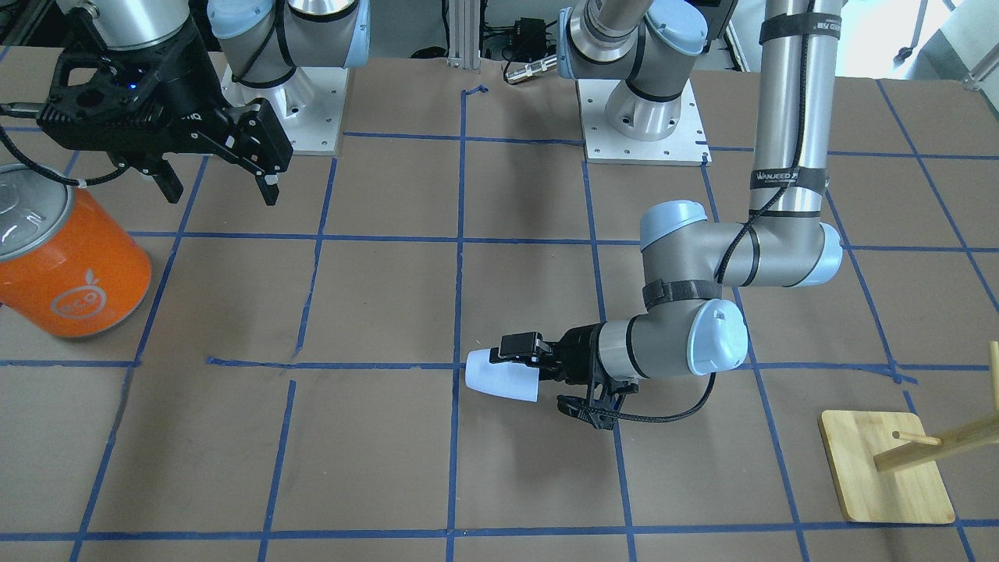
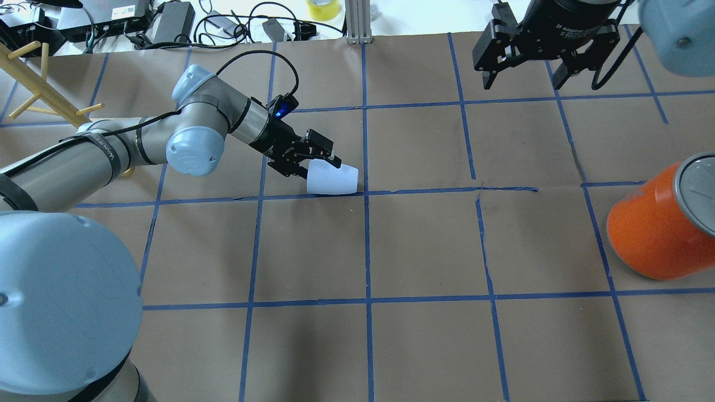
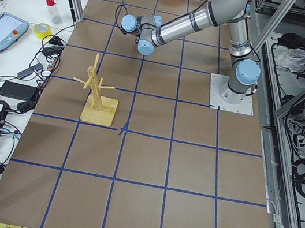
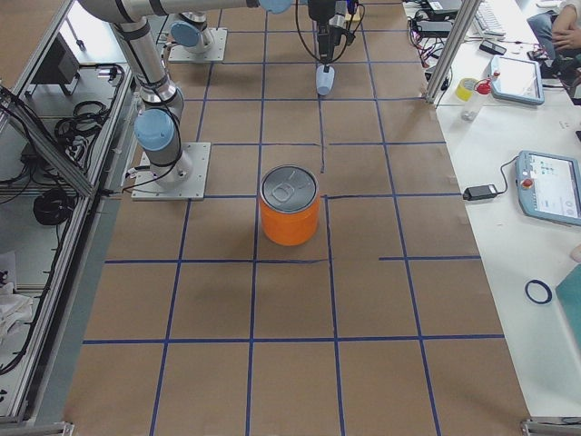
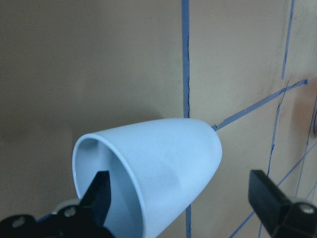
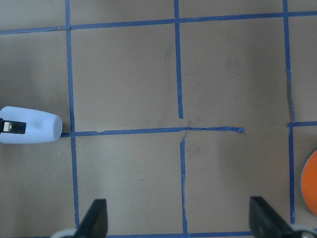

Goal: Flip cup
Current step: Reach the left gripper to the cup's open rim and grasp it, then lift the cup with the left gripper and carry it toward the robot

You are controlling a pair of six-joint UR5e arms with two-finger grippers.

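Left claw point(image 2: 319, 163): its fingers are apart and clamped on nothing. One finger point(image 5: 99, 196) reaches inside the cup's mouth, and the other stands clear outside its wall.
Cup: the small pale blue-white tapered plastic cup point(image 5: 163, 168) lies on its side right at the left claw's tips. Its open mouth faces the claw and its closed base points away. Whether it rests fully on the table is not clear.
Right claw point(image 1: 222, 193): its fingers are wide apart and hold nothing. It hangs above the table, well apart from the cup.
Can: a large orange can with a silver top point(image 1: 70, 265) stands upright near the right claw, on the side away from the cup.
Surface: the table point(image 1: 390, 468) is covered in brown paper ruled into squares by blue tape. One tape line runs just beside the cup, beyond the left claw's tips.
Stand: a pale wooden peg stand point(image 1: 886, 468) on a square base sits behind the left claw, past the arm's elbow.
Room: white side benches carry tablets point(image 4: 549, 186), cables and a roll of yellow tape point(image 2: 322, 8). Aluminium framing edges the table.
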